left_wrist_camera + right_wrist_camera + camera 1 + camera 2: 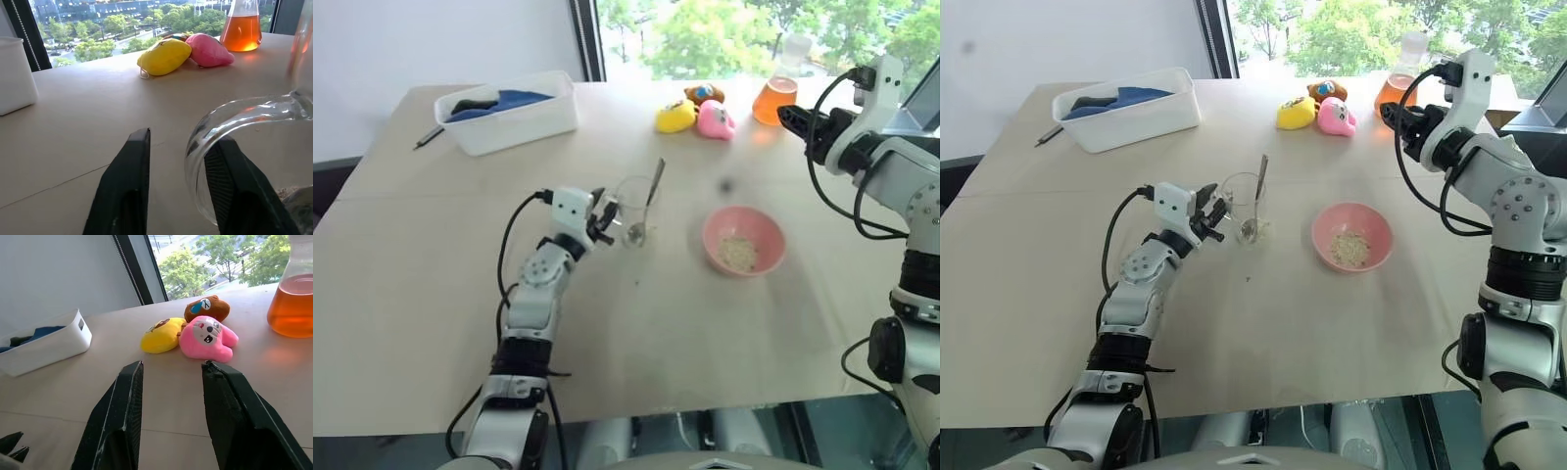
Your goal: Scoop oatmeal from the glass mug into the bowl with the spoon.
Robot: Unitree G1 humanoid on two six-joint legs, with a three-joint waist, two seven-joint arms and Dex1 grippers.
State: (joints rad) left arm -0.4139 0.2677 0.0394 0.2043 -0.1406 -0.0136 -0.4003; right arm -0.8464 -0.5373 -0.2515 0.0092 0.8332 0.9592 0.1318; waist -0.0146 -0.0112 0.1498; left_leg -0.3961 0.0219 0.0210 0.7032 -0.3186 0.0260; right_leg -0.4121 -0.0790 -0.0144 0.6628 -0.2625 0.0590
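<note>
The glass mug [631, 209] stands mid-table with the spoon [655, 183] leaning upright inside it, its oval end at the bottom. A few flakes lie at the mug's base [289, 193]. My left gripper [604, 221] is just left of the mug, fingers open. The mug's handle [230, 117] curves over the right finger [230, 191], and nothing is gripped. To the right sits the pink bowl [773, 233] holding a small heap of oatmeal [738, 254]. My right gripper [785, 118] is raised at the far right, open and empty, level with the toys.
A white tub [514, 129] with blue cloth stands at the back left, a dark pen [429, 137] beside it. Yellow, pink and brown plush toys [696, 116] and a flask of orange liquid [775, 93] line the far edge by the window.
</note>
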